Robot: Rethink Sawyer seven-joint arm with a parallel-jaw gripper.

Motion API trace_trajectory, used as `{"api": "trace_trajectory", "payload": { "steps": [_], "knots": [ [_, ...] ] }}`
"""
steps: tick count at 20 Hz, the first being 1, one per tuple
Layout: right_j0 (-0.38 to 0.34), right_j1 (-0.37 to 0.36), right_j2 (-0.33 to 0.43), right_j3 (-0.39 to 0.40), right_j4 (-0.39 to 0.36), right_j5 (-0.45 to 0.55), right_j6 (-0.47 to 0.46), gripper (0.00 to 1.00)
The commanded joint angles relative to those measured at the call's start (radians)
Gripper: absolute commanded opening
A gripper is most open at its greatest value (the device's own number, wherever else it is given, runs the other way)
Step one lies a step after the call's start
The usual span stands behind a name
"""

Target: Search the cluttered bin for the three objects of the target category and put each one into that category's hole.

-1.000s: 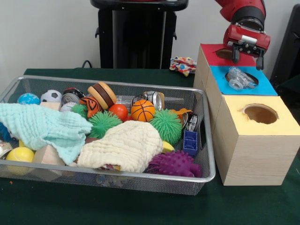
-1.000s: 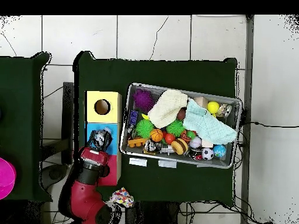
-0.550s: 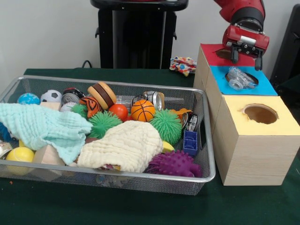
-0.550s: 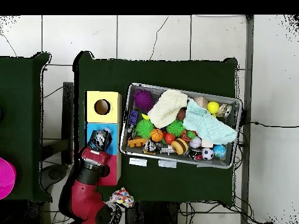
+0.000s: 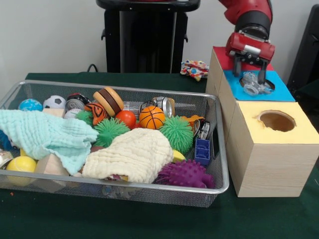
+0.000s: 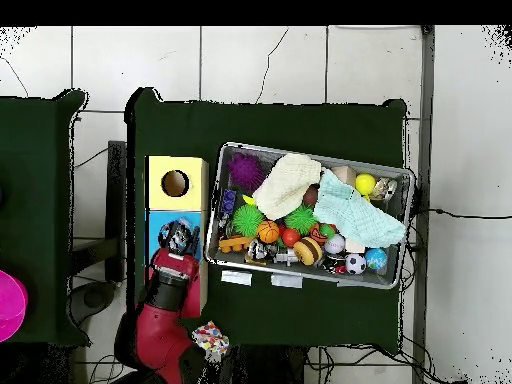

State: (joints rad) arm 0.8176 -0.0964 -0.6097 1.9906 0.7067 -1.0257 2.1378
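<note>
At the left of the front view a wire mesh bin sits on the dark green table, filling most of the lower frame. Inside it, from the left: a pale teal cloth beside a yellow ball, a small soccer ball at the back, a striped burger-like toy, a green spiky ball, a red ball, a mini basketball, a cream cloth, a second green spiky ball, and a purple spiky ball against the front wall.

To the right stand three boxes in a row: red-topped at the back, blue-topped in the middle, yellow-topped nearest, the last with an empty round hole. A clear plastic object lies in the blue box's hole. The gripper hangs in the upper right directly over it, its two dark fingers spread apart with the clear object between them.
</note>
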Motion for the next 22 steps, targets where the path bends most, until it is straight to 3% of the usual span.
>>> {"api": "trace_trajectory", "payload": {
  "steps": [1, 9, 14, 22],
  "knots": [
    [-0.163, -0.055, 0.186, -0.102, -0.184, 0.257, 0.117, 1.0],
    [-0.264, -0.125, 0.256, -0.13, -0.31, 0.474, 0.038, 1.0],
    [-0.3, -0.148, 0.272, -0.147, -0.392, 0.51, 0.056, 1.0],
    [-0.296, -0.151, 0.274, -0.15, -0.42, 0.512, 0.088, 1.0]
  ]
}}
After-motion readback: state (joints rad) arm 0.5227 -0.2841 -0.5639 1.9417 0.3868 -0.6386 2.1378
